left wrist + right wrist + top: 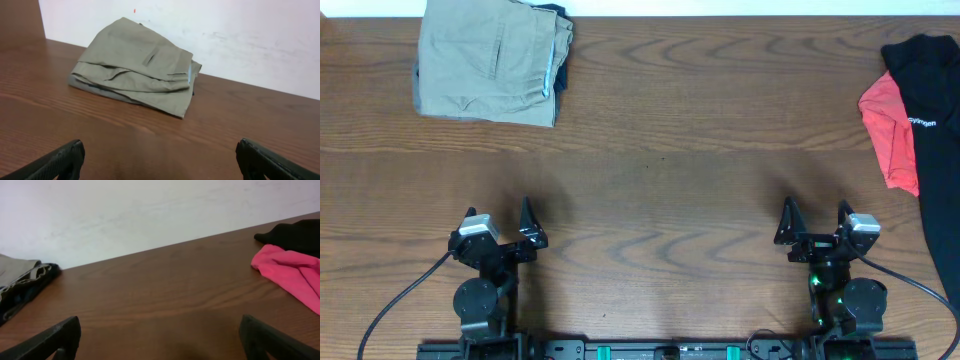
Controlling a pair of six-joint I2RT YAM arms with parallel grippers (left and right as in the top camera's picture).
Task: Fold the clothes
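The clothes, a pair of khaki-beige trousers (485, 60), lie folded in a compact stack at the table's far left corner. The left wrist view shows them (135, 67) ahead, against the white wall, and their edge (15, 266) shows at the left of the right wrist view. My left gripper (498, 216) hovers near the front edge, open and holding nothing (160, 152), far short of the trousers. Over on the right, my other gripper (815, 218) also stands open above bare wood (160, 327).
A dark blue garment (558, 35) peeks out under the trousers' right side (25, 287). A black garment (935, 120) and a coral-red one (890, 125) lie at the right edge (292, 272). A white wall (225, 30) backs the table's far edge.
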